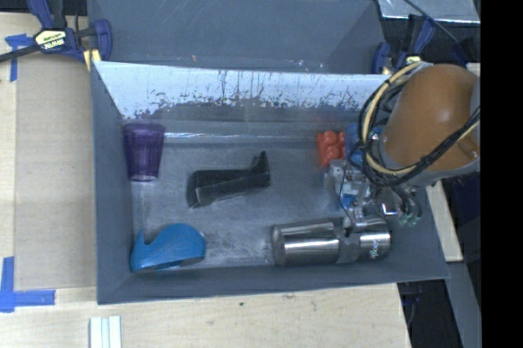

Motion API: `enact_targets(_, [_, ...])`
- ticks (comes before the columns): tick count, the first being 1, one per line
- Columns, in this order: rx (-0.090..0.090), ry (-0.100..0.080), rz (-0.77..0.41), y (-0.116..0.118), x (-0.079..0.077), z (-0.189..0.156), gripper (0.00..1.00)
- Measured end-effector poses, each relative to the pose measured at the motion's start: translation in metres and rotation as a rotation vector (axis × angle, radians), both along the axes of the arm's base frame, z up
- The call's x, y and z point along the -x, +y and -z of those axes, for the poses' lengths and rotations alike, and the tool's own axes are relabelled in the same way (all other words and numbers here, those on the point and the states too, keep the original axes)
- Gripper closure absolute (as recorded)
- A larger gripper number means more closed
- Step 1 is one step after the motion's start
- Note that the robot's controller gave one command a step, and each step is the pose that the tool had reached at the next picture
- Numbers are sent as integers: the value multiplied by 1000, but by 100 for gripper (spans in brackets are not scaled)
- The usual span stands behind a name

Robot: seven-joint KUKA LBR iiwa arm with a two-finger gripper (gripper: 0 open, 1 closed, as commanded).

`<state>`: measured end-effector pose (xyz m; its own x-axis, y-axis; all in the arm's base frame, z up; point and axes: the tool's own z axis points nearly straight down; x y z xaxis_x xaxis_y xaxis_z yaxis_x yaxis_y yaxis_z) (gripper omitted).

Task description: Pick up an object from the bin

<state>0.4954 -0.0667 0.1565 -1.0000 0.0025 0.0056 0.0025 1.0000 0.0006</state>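
The grey metal bin [114,175] is the largest item in view; its floor carries five loose things, spaced apart and not heaped. My arm enters from the right, and its orange cover [429,122], with cables looped over it, stands above the bin's right wall. My gripper [354,216] is lowered into the front right corner of the bin, directly against the upper side of the steel cylinder [305,245]. This cylinder lies on its side along the front wall, long axis running left to right, and it is the thing nearest to my gripper. Gripper state: cannot be determined, since the wrist hardware and cables cover the tip, so I cannot tell whether it is apart, together or clamped on the cylinder. A black angled piece [230,181] lies flat near the middle of the floor. A blue rounded object [168,247] rests in the front left corner. A purple cup [143,149] lies by the left wall. A small orange-red object [330,147] sits near the back, just left of my wrist.
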Motion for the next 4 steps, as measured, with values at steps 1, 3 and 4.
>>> enact_targets(1, [1,-9,-3,0,-2,-4,0])
enact_targets(3, [-1,-5,-175,5,1,43,0])
enact_targets(4, [6,38,-127,18,7,78,0])
